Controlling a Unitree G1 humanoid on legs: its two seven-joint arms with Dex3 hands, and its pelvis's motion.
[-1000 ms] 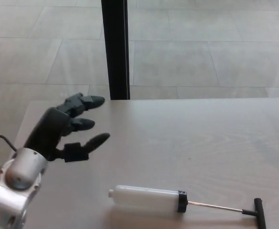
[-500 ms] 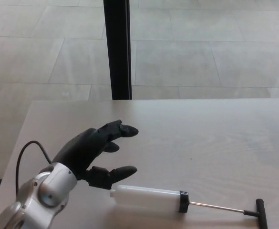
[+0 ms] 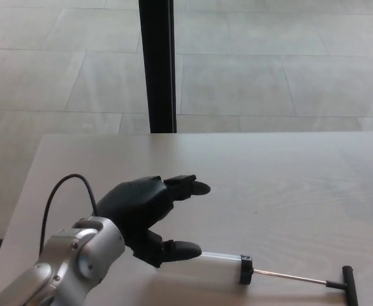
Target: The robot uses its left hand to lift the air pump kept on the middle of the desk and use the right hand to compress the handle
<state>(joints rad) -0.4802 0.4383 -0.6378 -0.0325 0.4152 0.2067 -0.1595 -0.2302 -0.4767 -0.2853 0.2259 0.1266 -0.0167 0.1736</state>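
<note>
The air pump [image 3: 221,267] is lying on its side near the front edge of the desk [image 3: 288,185], its pale cylinder pointing left and its thin rod running right to a black T-handle [image 3: 344,284], which is drawn out well clear of the barrel. The left hand [image 3: 149,217] is hanging over the pump's left end — its thumb [image 3: 176,250] is covering the tip of the cylinder, while the two thick fingers [image 3: 186,185] are reaching out above and beyond the barrel, apart from it. The fingers are spread wide and are closing on nothing; whether the thumb is touching the cylinder cannot be told. A black cable [image 3: 58,197] is looping up from the silver forearm [image 3: 71,268]. Beyond the desk — on the tiled floor [image 3: 269,64] — a black post [image 3: 157,64] is standing upright.
</note>
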